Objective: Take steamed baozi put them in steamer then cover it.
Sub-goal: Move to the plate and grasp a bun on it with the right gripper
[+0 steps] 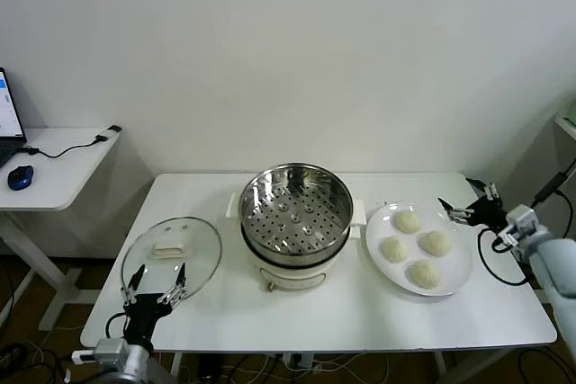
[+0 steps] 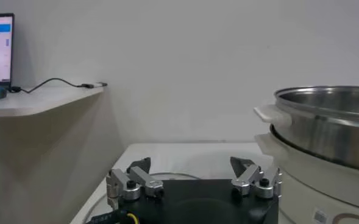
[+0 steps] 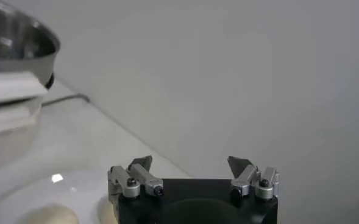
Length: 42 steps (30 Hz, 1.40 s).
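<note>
Four cream-white round baozi (image 1: 416, 247) lie on a flat white plate (image 1: 459, 274) right of the shiny steel steamer (image 1: 296, 207). The clear glass cover (image 1: 171, 254) rests on the white table (image 1: 360, 312). Left claw (image 1: 155, 283) and right claw (image 1: 468, 198) gape wide, empty.

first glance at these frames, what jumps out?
The shiny steamer at the table's centre, empty, on its white cooker base. To its right, a white plate holds four steamed baozi; to its left the glass cover lies flat on the table. The left gripper hangs open at the cover's near edge, and the right gripper is open just past the plate's far right rim.
</note>
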Motion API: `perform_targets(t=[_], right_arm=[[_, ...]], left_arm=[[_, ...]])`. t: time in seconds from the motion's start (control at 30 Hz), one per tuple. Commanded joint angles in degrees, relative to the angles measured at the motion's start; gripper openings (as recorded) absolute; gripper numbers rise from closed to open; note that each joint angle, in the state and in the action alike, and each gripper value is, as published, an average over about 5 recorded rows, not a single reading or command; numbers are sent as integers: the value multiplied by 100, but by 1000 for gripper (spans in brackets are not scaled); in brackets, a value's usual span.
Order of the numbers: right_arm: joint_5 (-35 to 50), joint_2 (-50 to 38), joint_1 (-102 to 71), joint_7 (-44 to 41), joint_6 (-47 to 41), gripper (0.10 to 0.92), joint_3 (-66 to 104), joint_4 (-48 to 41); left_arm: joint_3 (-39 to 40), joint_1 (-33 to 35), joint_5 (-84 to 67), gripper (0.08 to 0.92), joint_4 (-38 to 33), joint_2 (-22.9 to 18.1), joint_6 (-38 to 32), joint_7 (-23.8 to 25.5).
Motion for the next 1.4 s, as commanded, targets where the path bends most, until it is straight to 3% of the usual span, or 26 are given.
perform_targets(t=[0.03,0.27,0.57,1.4], right_arm=[[-2073,-454,2556,-2565,228,823,-2071,-1367],[-2601,186,3727,-3258,1182,823,-3362,-2561],[-3389,1121,3918,-3431,1485,823,-3454,-3525],[-4247,2377,3945,-2657,2000,823,-2682,-5281]], left_arm=[[16,49,13,823,-198,-28,3,3],[6,113,-25,823,-353,-56,11,6],[-15,203,-105,823,-429,-47,73,13],[-29,322,-94,823,-446,-17,-24,5]])
